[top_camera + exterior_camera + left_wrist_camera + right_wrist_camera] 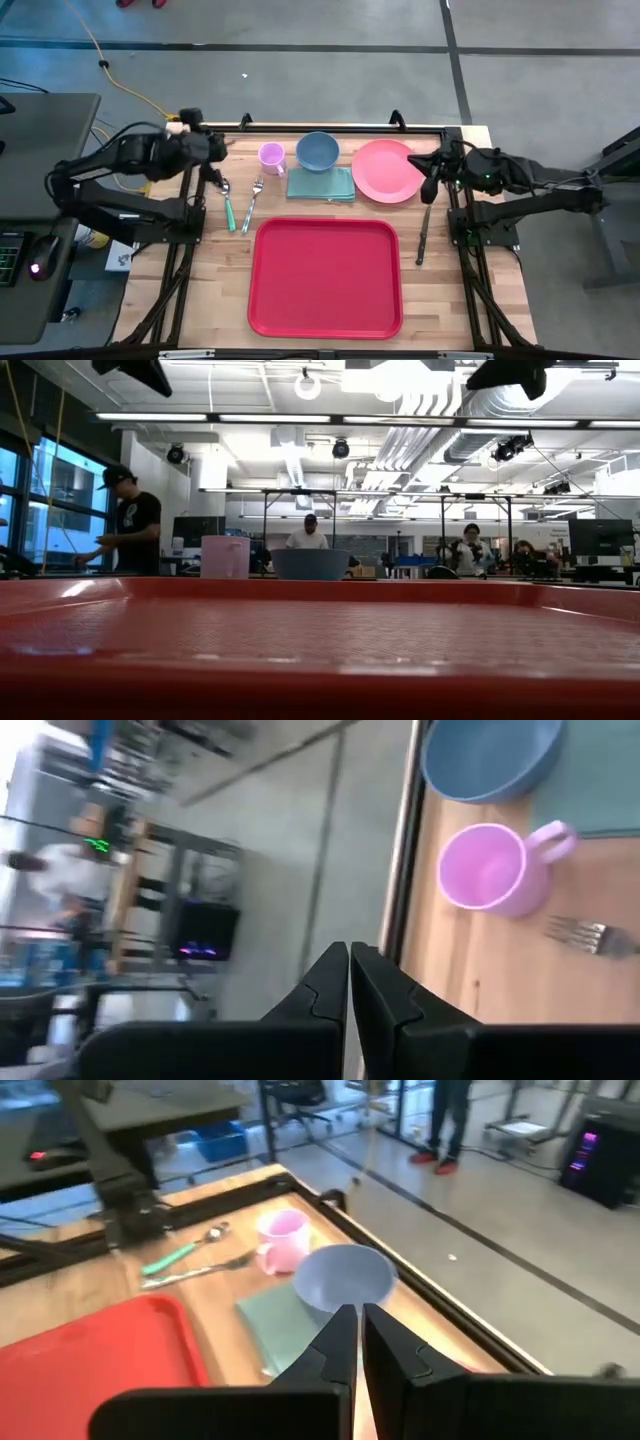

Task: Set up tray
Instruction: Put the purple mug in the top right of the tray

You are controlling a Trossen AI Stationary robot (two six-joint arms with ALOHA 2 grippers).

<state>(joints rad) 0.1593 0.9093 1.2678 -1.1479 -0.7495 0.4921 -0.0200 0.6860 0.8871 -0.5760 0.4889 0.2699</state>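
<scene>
Tray (325, 277) sits empty at the table's near-centre, long axis running left to right.
From above, both grippers hang beyond its far corners, well apart; wrist views show left gripper (349, 982) slightly open and right gripper (359, 1338) pressed together, holding nothing.

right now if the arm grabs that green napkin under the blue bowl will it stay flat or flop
The green napkin looks thin and cloth-like, so it would probably drape limply once lifted. The blue bowl seems to rest on its far edge, so pulling may drag or tip the bowl. It lies flat on the table, so pinching an edge could be fiddly.
</scene>
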